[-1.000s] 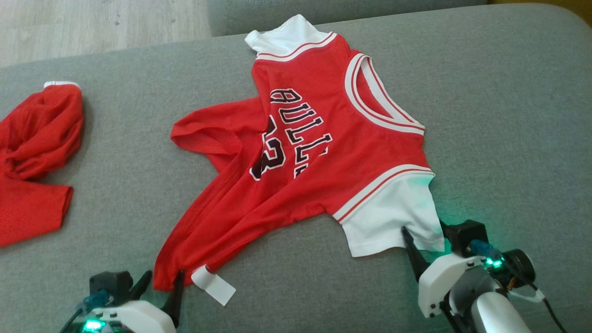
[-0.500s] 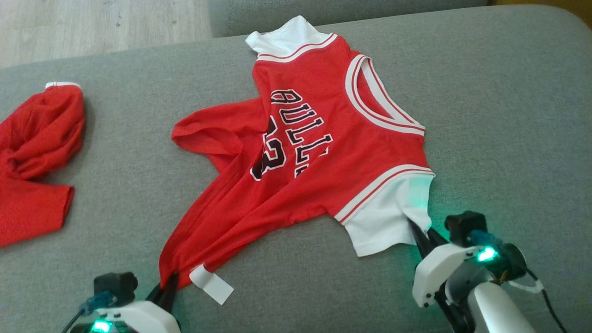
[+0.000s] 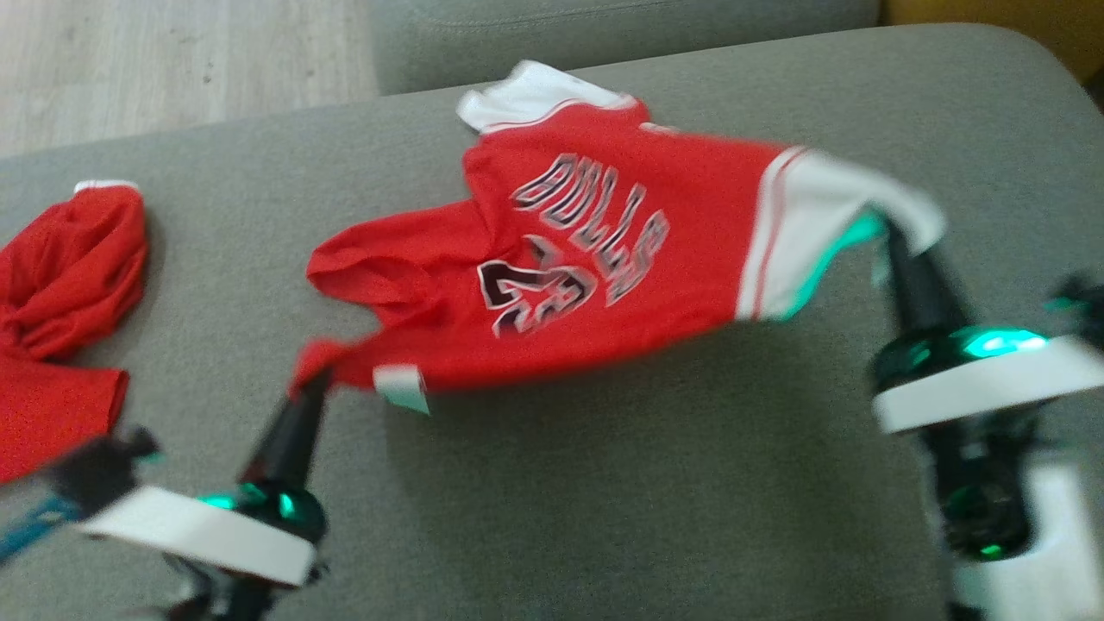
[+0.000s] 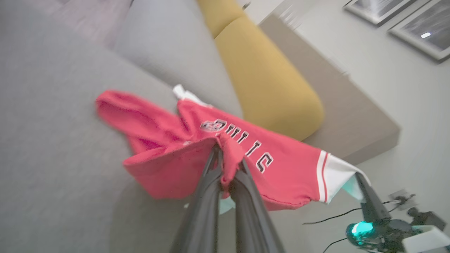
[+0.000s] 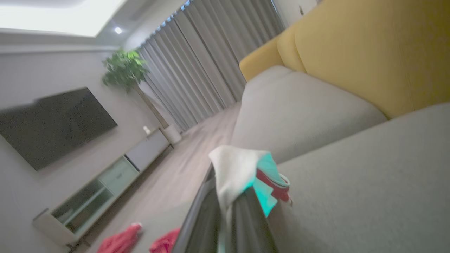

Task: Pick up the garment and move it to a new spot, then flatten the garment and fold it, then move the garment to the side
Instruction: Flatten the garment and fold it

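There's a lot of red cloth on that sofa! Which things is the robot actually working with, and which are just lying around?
In the job:
- red jersey, its near side raised over the grey sofa
- left gripper, pinching a red edge
- right gripper, pinching a white sleeve

Just lying about:
- crumpled red garment, on the sofa at the left
- yellow cushion

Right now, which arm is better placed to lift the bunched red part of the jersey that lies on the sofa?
Probably left: the left jaws are shut on the red hem beside that fold. The right jaws hold the white sleeve at the far end, raised.
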